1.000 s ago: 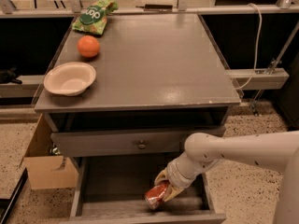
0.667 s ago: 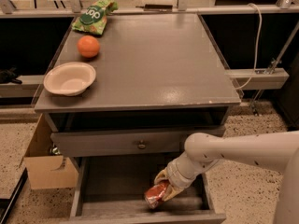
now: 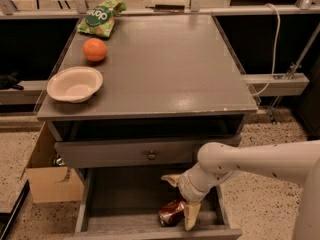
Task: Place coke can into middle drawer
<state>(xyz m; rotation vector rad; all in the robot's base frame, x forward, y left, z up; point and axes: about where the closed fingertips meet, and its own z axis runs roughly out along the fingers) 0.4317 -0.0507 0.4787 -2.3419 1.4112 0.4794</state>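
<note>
Release looks complete: we see the tool [image 3: 181, 198] has opened inside the middle drawer [image 3: 125, 196], holding nothing; the coke can [image 3: 171, 213] lies on the drawer floor beside one finger.

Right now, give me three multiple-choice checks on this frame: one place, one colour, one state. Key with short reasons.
1. Where is the coke can?
A) beside the bowl
B) in the middle drawer, at the gripper
C) out of view

2. What colour is the bowl?
A) white
B) blue
C) black

3. The middle drawer is:
A) pulled open
B) pushed shut
C) missing

Key:
1 B: the can lies low inside the drawer box, right by the gripper.
2 A: the bowl is plainly white.
3 A: the drawer's bare floor is exposed.
</note>
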